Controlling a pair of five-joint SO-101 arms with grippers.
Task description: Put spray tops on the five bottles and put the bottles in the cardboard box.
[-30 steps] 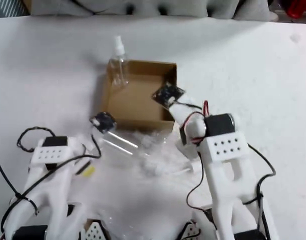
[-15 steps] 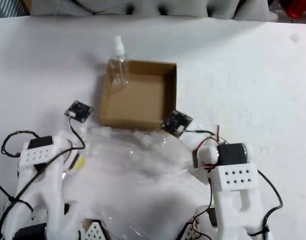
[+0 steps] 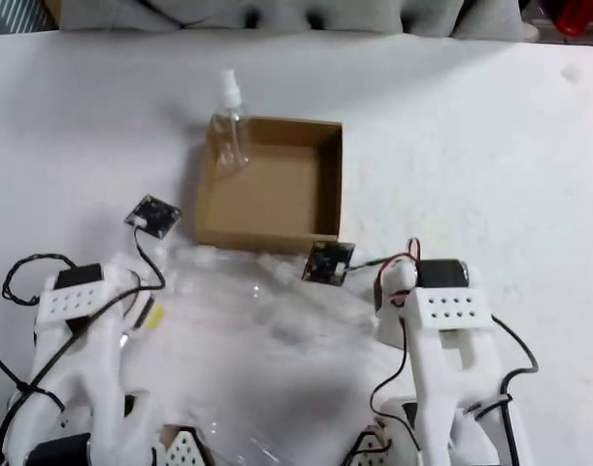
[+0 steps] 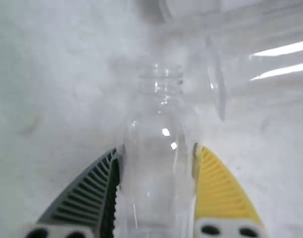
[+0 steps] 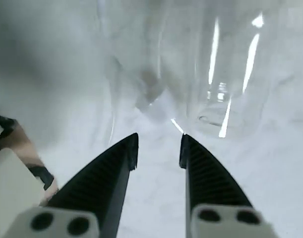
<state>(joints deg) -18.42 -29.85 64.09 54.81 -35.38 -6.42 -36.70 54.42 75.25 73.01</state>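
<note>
Counter [image 3: 490, 146] reads plain white on my feed. Cardboard box [image 3: 249, 236] is brown inside & out. Capped bottle [image 3: 228, 141] is clear w/ a white spray top [image 3: 228, 85]. Loose bottles [image 3: 277, 301] are clear, w/ whitish glare. Left gripper [image 4: 156, 152] has one grey jaw & one yellow, both ribbed. Held bottle [image 4: 160, 114] is clear w/ white glints. Right gripper [image 5: 157, 144] has both jaws black, ribbed. Left arm [image 3: 78, 296] & right arm [image 3: 442, 311] are white. Cam boards [image 3: 152, 216] are black, cable [image 3: 24, 267] black, wire [image 3: 412, 254] red.
</note>
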